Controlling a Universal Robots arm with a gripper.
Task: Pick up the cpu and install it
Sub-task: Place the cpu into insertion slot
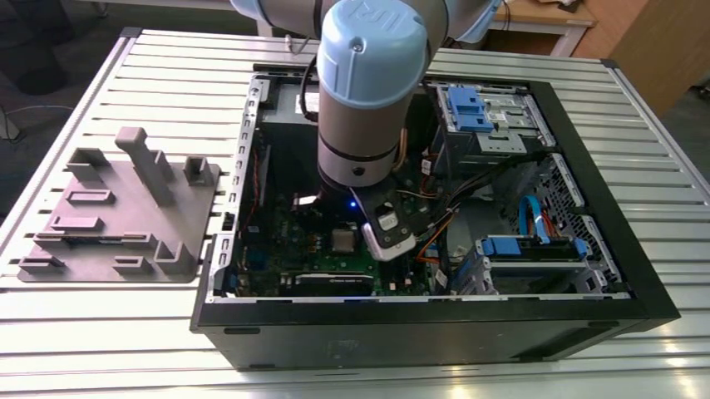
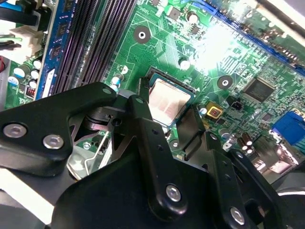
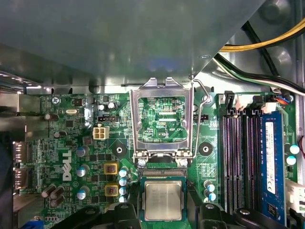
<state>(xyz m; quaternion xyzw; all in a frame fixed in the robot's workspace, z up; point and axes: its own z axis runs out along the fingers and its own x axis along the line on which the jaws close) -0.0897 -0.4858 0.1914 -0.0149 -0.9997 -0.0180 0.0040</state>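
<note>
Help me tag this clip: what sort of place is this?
Probably a robotics workbench: an open computer case lies on a slatted metal table, a grey fixture beside it, robot arm reaching inside.

Reached steeply down with the single arm [image 1: 357, 108], its last thick link held almost vertical in the exterior view. Wore a pale blue cap [image 1: 372, 41] over the upper joint and grey-white casing below it. Carried a small blue light [image 1: 352, 202], lit, at the foot of that link. Canted the white wrist housing [image 1: 388, 233] a little toward the exterior view's right. Pointed the gripper [image 2: 167, 109] downward and held it low. Showed black linkage bars [image 2: 152, 157] in the second wrist view, pinned with bright silver screws and spread in a V from a broad black body.
</note>
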